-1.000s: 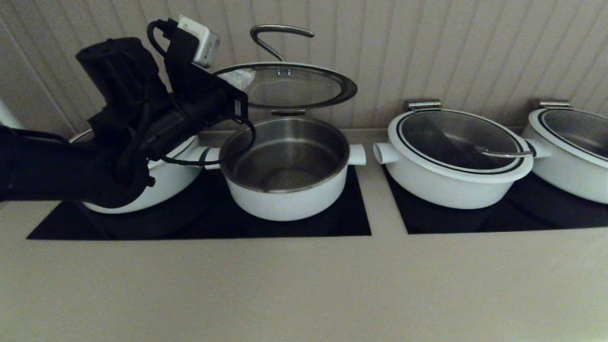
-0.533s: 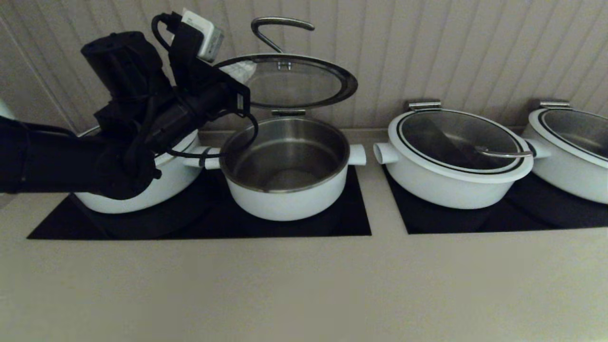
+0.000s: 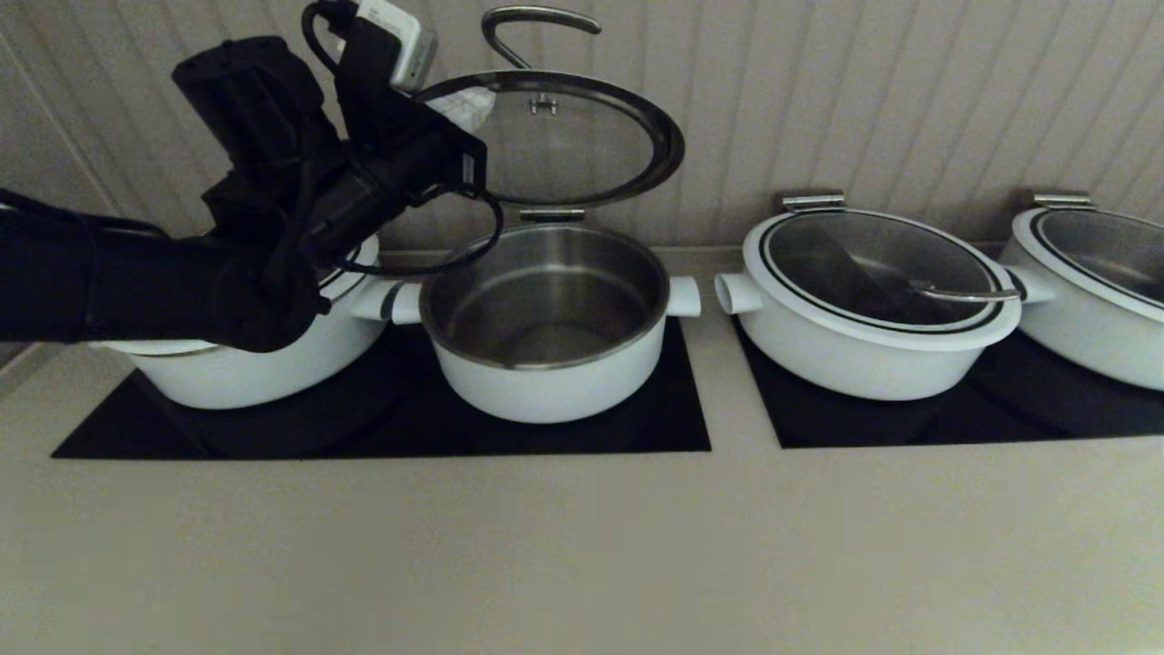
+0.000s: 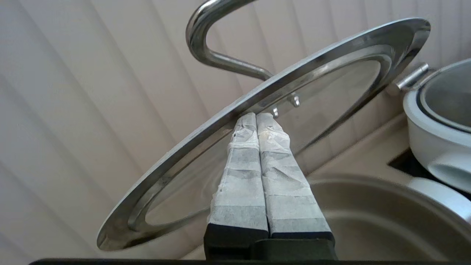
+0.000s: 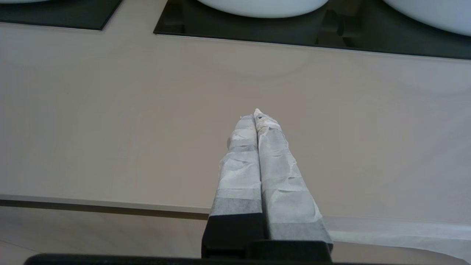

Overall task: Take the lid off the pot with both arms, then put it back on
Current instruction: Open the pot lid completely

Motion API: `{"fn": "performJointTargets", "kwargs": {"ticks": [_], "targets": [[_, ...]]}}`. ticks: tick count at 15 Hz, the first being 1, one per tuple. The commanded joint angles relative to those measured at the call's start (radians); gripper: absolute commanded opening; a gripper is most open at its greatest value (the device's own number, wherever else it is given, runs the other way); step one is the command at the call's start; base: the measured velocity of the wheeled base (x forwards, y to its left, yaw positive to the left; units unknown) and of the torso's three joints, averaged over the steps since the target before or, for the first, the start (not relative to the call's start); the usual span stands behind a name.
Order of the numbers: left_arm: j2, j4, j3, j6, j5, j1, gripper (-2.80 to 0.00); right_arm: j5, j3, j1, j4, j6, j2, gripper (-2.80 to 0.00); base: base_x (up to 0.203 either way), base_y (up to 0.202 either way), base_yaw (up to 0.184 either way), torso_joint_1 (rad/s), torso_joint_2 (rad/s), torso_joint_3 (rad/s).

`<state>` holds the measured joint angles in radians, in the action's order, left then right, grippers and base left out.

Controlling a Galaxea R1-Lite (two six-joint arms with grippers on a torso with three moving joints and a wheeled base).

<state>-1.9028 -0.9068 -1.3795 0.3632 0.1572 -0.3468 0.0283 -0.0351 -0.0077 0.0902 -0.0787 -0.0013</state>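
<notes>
The pot [image 3: 546, 373] stands open on a black cooktop, steel inside showing. The glass lid [image 3: 582, 136] hangs above it, tilted up with its underside facing me and its hook handle [image 3: 536, 23] on top. My left gripper [image 3: 468, 107] is shut, fingers together, with the tips pressed against the lid's underside just left of the handle's bolts. In the left wrist view the fingertips [image 4: 256, 117] touch the lid [image 4: 331, 84] below its rim, above the pot [image 4: 368, 206]. My right gripper [image 5: 256, 116] is shut and empty over the bare countertop near its front edge, out of the head view.
A wide white pot [image 3: 227, 377] sits left of the task pot, under my left arm. Two wide lidded pots [image 3: 864, 346] [image 3: 1091, 300] sit on the right cooktop [image 3: 1000, 414]. A ribbed wall [image 3: 864, 91] stands close behind. The counter [image 3: 582, 546] stretches in front.
My left arm has risen, carrying the lid higher. The lid now tilts more steeply above the pot. The pot has not moved.
</notes>
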Motion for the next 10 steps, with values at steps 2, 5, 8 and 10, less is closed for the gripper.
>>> {"fn": "performJointTargets", "kwargs": {"ticks": [2,5,8,10], "targets": [[-0.033,-0.006,-0.07,0.003,-0.001,0.001,-2.8,0.001,0.0,0.0,0.0,-0.001,0.002,-2.8,0.0,0.0,0.0,0.0,0.0,0.0],[-0.044,-0.006,-0.095,0.022,-0.013,0.002,-2.8,0.001,0.0,0.0,0.0,-0.001,0.001,-2.8,0.0,0.0,0.0,0.0,0.0,0.0],[-0.041,-0.006,-0.093,0.023,-0.013,0.002,-2.8,0.001,0.0,0.0,0.0,-0.001,0.003,-2.8,0.0,0.0,0.0,0.0,0.0,0.0],[-0.041,-0.006,-0.092,0.022,-0.015,0.003,-2.8,0.001,0.0,0.0,0.0,-0.001,0.001,-2.8,0.0,0.0,0.0,0.0,0.0,0.0]]}}
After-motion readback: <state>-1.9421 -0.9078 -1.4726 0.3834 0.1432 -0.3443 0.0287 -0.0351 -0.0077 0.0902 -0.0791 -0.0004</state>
